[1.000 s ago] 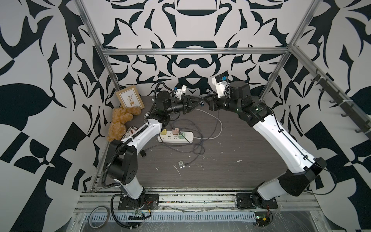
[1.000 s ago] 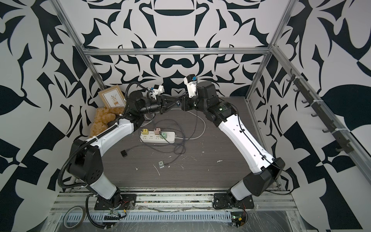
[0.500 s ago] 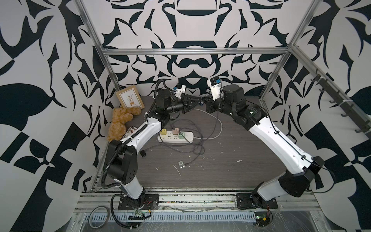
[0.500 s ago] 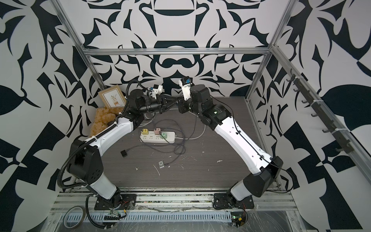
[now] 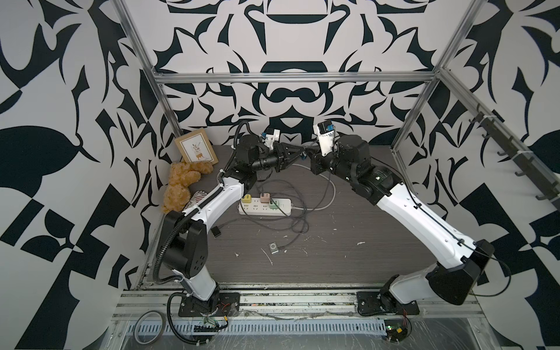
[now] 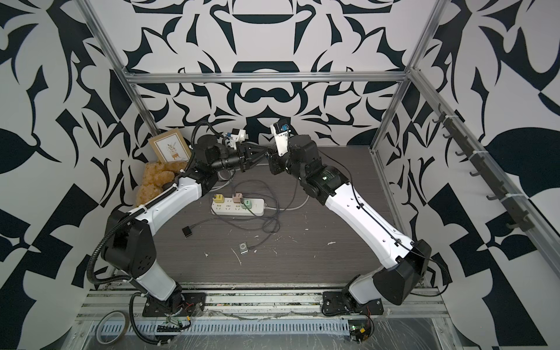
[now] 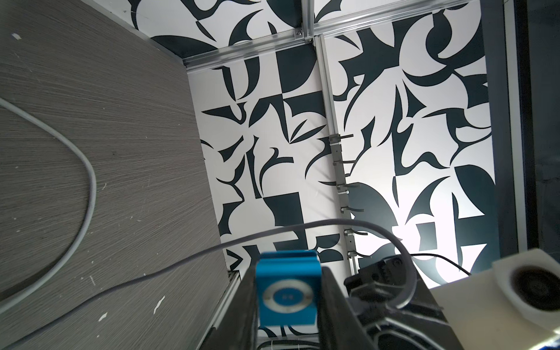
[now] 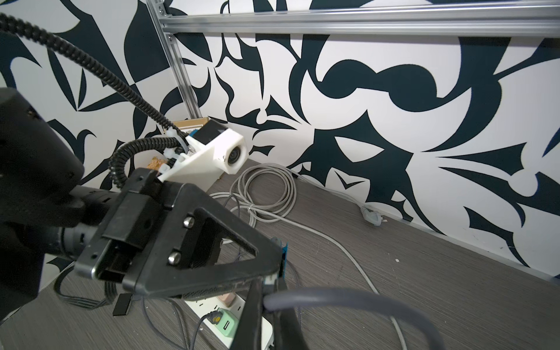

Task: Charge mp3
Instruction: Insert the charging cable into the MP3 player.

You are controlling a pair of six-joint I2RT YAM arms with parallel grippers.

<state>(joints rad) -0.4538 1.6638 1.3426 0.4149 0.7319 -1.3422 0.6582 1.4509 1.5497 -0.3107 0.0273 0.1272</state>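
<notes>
Blue square mp3 player [image 7: 286, 295] pinched in left gripper [image 5: 300, 150]; right gripper [image 5: 309, 150] clamping grey cable [image 7: 303, 226] is holding still right beside it.

The small blue square mp3 player [image 7: 286, 295] looks like matt anodised metal, with a shiny silver ring on its face. The thin grey charging cable [image 7: 303, 226] has a smooth, rubber-like skin. The dark grey table [image 5: 348, 242] shows a matt wood-grain laminate, a little scratched. The brown teddy bear [image 5: 181, 181] is fuzzy plush cloth.

The right claw [image 8: 269, 304] pinches a grey cable [image 8: 348, 298] just beside the left claw [image 8: 277, 268] gripping a blue mp3 [image 8: 285, 257].
</notes>
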